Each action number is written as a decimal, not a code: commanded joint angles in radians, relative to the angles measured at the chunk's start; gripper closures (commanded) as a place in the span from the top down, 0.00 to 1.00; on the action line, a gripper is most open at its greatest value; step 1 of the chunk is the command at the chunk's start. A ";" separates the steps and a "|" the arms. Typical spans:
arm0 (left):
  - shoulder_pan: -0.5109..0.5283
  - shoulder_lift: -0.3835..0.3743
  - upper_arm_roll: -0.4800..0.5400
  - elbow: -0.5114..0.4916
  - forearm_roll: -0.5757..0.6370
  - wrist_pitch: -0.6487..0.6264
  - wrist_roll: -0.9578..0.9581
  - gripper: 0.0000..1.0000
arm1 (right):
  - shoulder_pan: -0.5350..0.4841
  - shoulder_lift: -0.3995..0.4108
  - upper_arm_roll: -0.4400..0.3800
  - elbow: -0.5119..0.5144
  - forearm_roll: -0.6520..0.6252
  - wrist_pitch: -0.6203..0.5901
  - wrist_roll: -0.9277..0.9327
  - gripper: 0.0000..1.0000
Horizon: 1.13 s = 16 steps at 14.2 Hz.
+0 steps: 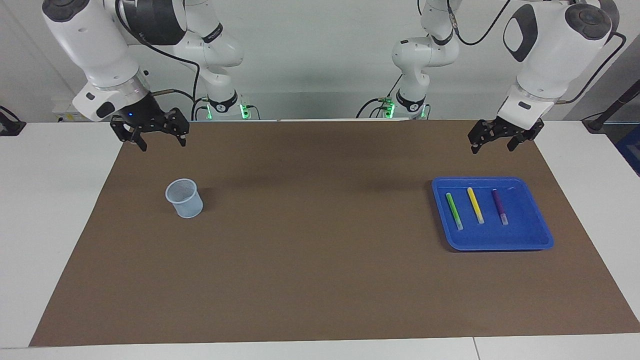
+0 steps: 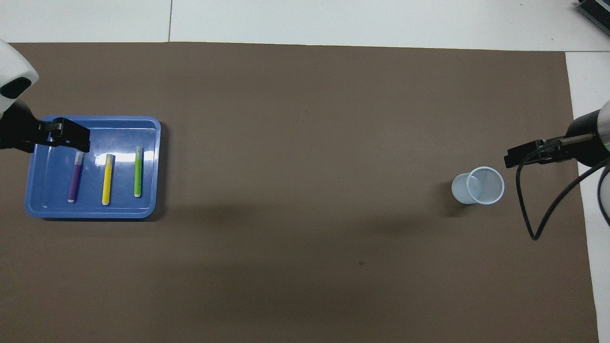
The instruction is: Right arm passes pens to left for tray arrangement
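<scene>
The blue tray (image 1: 531,225) lies on the brown mat toward the left arm's end of the table. In it, side by side and apart, lie the green pen (image 1: 454,211), the yellow pen (image 1: 475,205) and the purple pen (image 1: 499,206). They also show in the overhead view: the tray (image 2: 47,193), the green pen (image 2: 138,172), the yellow pen (image 2: 107,180) and the purple pen (image 2: 74,181). My left gripper (image 1: 495,142) hangs open and empty in the air by the tray's edge (image 2: 66,135). My right gripper (image 1: 161,140) hangs open and empty in the air near the cup (image 2: 529,155).
A small pale blue mesh cup (image 1: 184,198) stands upright on the mat toward the right arm's end of the table. Its inside looks empty in the overhead view (image 2: 479,186). A black cable (image 2: 538,209) loops down from the right wrist. The brown mat (image 1: 320,250) covers the table's middle.
</scene>
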 commanded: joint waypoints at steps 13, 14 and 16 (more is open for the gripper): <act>-0.045 -0.067 0.096 0.008 -0.124 -0.130 -0.018 1.00 | 0.001 -0.023 -0.003 -0.019 0.012 0.005 -0.034 1.00; -0.045 -0.067 0.096 0.010 -0.113 -0.130 -0.016 1.00 | 0.003 -0.025 -0.003 -0.019 0.012 0.004 -0.034 1.00; -0.065 -0.066 0.095 0.011 -0.051 -0.124 -0.010 1.00 | 0.001 -0.032 -0.003 -0.019 0.012 0.004 -0.036 1.00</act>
